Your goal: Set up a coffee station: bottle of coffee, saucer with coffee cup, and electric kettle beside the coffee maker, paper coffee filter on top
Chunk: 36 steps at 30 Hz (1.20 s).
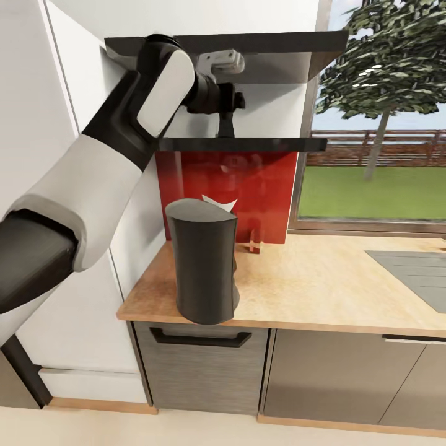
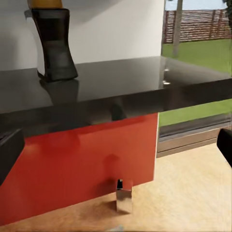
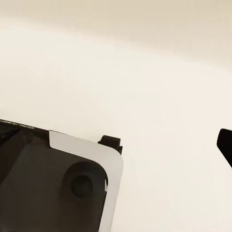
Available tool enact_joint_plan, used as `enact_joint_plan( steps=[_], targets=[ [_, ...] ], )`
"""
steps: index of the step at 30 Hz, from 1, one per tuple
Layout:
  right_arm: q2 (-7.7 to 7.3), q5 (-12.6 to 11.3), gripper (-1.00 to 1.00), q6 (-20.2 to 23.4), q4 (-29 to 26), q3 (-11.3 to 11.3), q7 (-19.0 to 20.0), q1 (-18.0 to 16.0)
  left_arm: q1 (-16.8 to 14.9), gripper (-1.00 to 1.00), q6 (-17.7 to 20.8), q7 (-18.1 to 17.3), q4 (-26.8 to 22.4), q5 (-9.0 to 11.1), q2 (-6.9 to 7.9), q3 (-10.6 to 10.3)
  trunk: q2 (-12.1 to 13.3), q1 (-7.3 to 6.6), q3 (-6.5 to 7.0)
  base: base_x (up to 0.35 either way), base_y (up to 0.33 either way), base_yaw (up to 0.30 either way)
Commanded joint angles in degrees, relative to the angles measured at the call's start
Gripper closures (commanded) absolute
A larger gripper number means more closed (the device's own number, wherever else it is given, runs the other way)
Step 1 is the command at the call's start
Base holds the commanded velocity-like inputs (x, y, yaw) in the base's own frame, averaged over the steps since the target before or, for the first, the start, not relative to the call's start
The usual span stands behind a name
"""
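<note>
The dark grey coffee maker [image 1: 204, 269] stands at the left front of the light wood countertop [image 1: 322, 285]. A white paper coffee filter [image 1: 220, 204] shows at its top. My left arm reaches up between two black slabs, and the left gripper [image 1: 226, 124] hangs just above the lower kitchen shelf [image 1: 272, 144]. In the left wrist view the open left gripper [image 2: 116, 147] faces the shelf's [image 2: 121, 82] edge. The dark bottle of coffee [image 2: 55, 46] with an amber lid stands on the shelf, off to one side and apart from the fingers. The right gripper [image 3: 118, 145] shows one fingertip [image 3: 225, 144] at the frame's edge over a plain beige surface.
A red backsplash panel [image 1: 260, 186] sits under the shelf with a small metal block [image 1: 254, 243] at its foot. A grey sink [image 1: 412, 272] lies at the right. A white cabinet wall [image 1: 68, 74] stands at the left, a window [image 1: 378, 124] behind. An upper black shelf [image 1: 266, 43] is overhead.
</note>
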Motion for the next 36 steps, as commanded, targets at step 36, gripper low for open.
enact_joint_plan(
  steps=[36],
  targets=[
    [0.11, 8.48, -1.00, -0.25, 0.25, 0.62, 0.19, 2.30, 0.19, -1.00, -5.66, 12.05, 0.99, 0.65, 0.00, -0.92, -0.06, 0.01, -0.08, 0.085, -0.052, 0.000]
  ],
)
